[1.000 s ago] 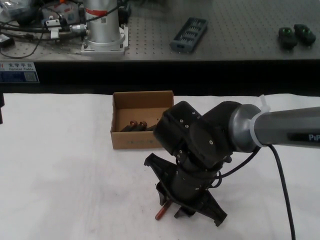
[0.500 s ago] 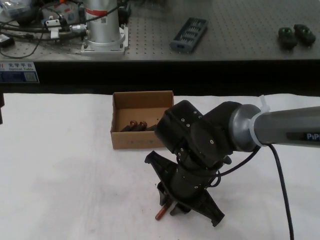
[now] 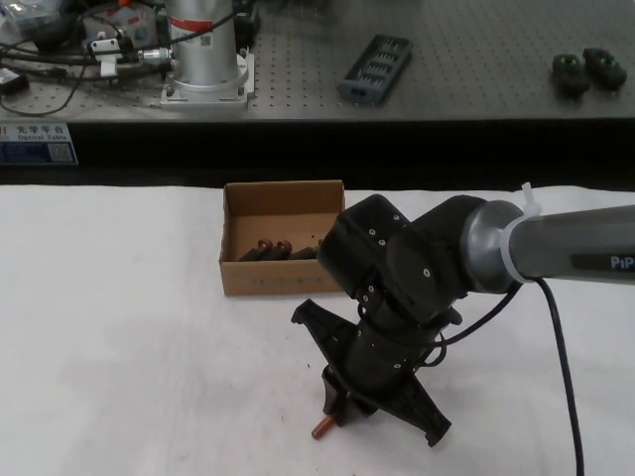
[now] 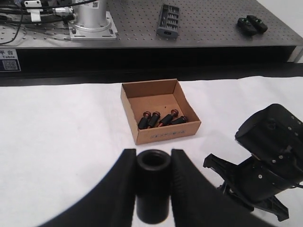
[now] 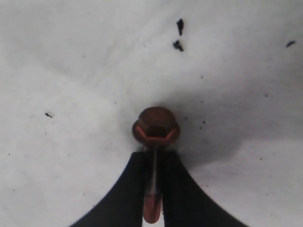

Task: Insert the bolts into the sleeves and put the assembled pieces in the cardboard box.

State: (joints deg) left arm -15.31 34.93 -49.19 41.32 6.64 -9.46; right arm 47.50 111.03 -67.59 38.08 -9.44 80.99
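Four finished pieces (image 4: 158, 118) lie in the box (image 4: 165, 134), while the left gripper (image 4: 153, 158) pinches a sleeve (image 4: 153, 189) and the right gripper (image 5: 155, 161) pinches a bolt (image 5: 155, 126), not joined yet.

Right arm (image 3: 417, 283) angles steeply down, jaws clamped (left jaws too).

1 box (image 4: 165, 135), 4 assembled pieces (image 4: 154, 118), 1 bolt (image 5: 155, 126), 1 sleeve (image 4: 153, 187).
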